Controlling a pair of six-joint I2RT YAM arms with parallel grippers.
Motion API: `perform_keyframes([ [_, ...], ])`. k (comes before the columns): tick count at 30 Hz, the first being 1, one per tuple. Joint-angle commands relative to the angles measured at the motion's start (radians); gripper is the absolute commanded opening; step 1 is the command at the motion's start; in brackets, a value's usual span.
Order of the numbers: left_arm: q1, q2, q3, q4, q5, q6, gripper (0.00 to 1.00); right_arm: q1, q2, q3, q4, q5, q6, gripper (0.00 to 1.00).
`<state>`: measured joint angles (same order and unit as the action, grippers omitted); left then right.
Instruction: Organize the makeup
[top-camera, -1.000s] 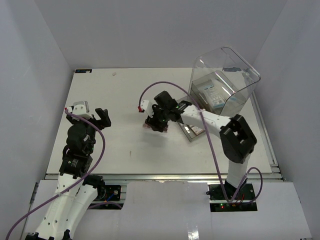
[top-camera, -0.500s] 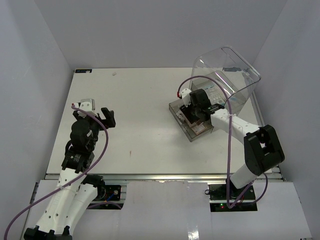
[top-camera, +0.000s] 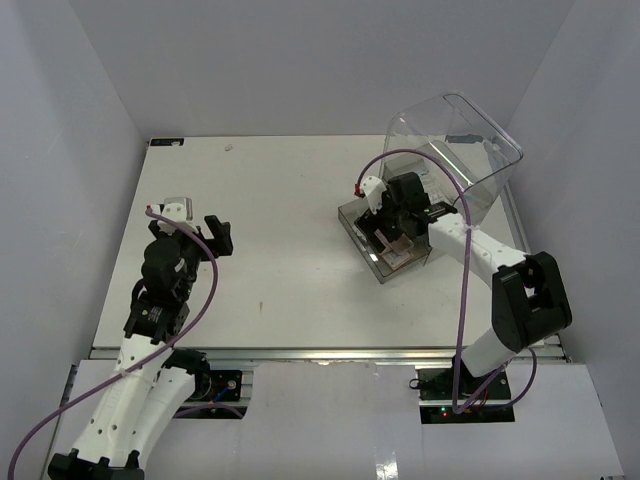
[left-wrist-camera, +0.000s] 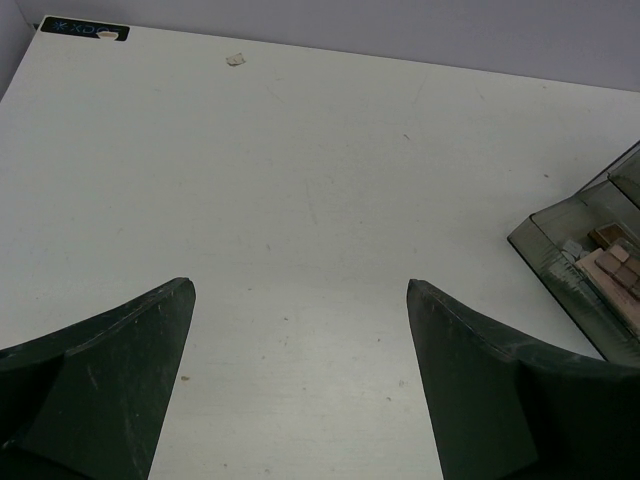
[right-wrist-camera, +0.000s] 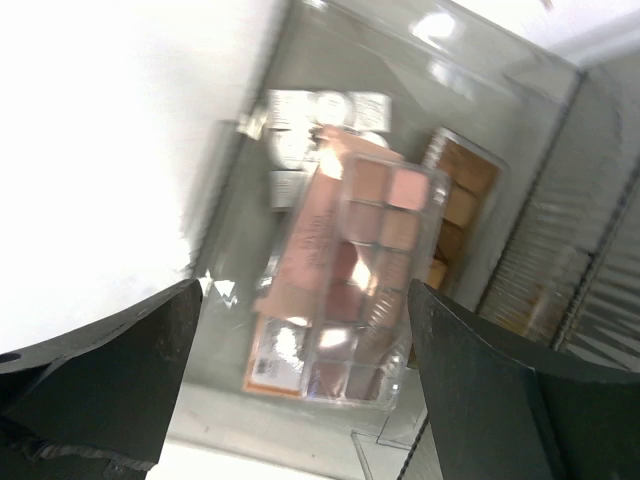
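Pink rectangular pan palette lies in the clear plastic tray near the surface's right edge, overlapping a brown pan palette and a silvery grid palette — right tool spread wide above, gripping nothing. Left tool — wide open, empty — hangs near the left edge.

No text can be read with certainty. A black sticker sits at the 11 o'clock corner of the tabletop; it carries pale blue characters, too small to make out. In the right wrist view, the pink palette bears a white label at its 7 o'clock end, its print blurred. The white-blue packet shows printing in the overhead view, illegible.
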<state>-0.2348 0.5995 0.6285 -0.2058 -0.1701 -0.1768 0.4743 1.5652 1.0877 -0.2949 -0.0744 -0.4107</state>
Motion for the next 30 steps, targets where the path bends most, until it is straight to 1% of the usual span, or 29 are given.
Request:
perform_keyframes([
  [1, 0.005, -0.003, 0.011, 0.005, 0.023, -0.004, 0.98, 0.002, -0.099, 0.073, -0.186, -0.572, -0.334, 0.90],
  [2, 0.005, -0.003, 0.011, 0.005, 0.023, -0.004, 0.98, 0.014, -0.079, 0.091, -0.228, -0.628, -0.362, 0.91],
  [4, 0.005, -0.004, 0.011, 0.005, 0.023, -0.004, 0.98, 0.044, -0.026, 0.128, -0.301, -0.685, -0.382, 0.94],
  [6, 0.003, -0.001, 0.011, 0.003, 0.021, -0.003, 0.98, 0.095, 0.035, 0.149, -0.294, -0.614, -0.315, 0.93],
  [8, 0.003, -0.003, 0.011, 0.003, 0.020, -0.003, 0.98, 0.134, 0.092, 0.163, -0.275, -0.510, -0.250, 0.74],
  [10, 0.005, -0.003, 0.010, 0.003, 0.020, -0.001, 0.98, 0.157, 0.145, 0.190, -0.259, -0.438, -0.187, 0.48],
  [11, 0.005, -0.003, 0.010, 0.003, 0.018, -0.001, 0.98, 0.158, 0.165, 0.192, -0.255, -0.419, -0.162, 0.47],
  [13, 0.003, -0.002, 0.010, 0.005, 0.018, -0.001, 0.98, 0.170, 0.199, 0.188, -0.208, -0.334, -0.105, 0.31],
  [14, 0.003, -0.001, 0.010, 0.005, 0.018, -0.001, 0.98, 0.176, 0.211, 0.180, -0.190, -0.291, -0.079, 0.25],
  [16, 0.004, -0.001, 0.010, 0.005, 0.017, -0.001, 0.98, 0.184, 0.227, 0.159, -0.156, -0.209, -0.028, 0.18],
  [17, 0.005, -0.001, 0.010, 0.005, 0.018, -0.001, 0.98, 0.188, 0.233, 0.152, -0.132, -0.170, -0.001, 0.17],
  [18, 0.005, -0.001, 0.010, 0.005, 0.018, 0.000, 0.98, 0.192, 0.238, 0.146, -0.105, -0.116, 0.026, 0.17],
  [20, 0.005, -0.001, 0.010, 0.005, 0.018, 0.000, 0.98, 0.194, 0.245, 0.130, -0.061, 0.065, 0.069, 0.17],
  [22, 0.005, -0.001, 0.010, 0.006, 0.020, 0.000, 0.98, 0.194, 0.256, 0.117, -0.027, 0.172, 0.092, 0.19],
  [25, 0.005, -0.001, 0.010, 0.006, 0.021, 0.000, 0.98, 0.193, 0.270, 0.106, -0.007, 0.278, 0.102, 0.38],
  [27, 0.004, -0.002, 0.010, 0.006, 0.021, 0.000, 0.98, 0.193, 0.278, 0.107, 0.003, 0.345, 0.095, 0.57],
  [29, 0.005, -0.003, 0.010, 0.005, 0.021, 0.001, 0.98, 0.191, 0.287, 0.112, 0.007, 0.401, 0.090, 0.68],
  [30, 0.005, -0.003, 0.010, 0.006, 0.021, 0.002, 0.98, 0.189, 0.292, 0.113, 0.008, 0.422, 0.089, 0.76],
])
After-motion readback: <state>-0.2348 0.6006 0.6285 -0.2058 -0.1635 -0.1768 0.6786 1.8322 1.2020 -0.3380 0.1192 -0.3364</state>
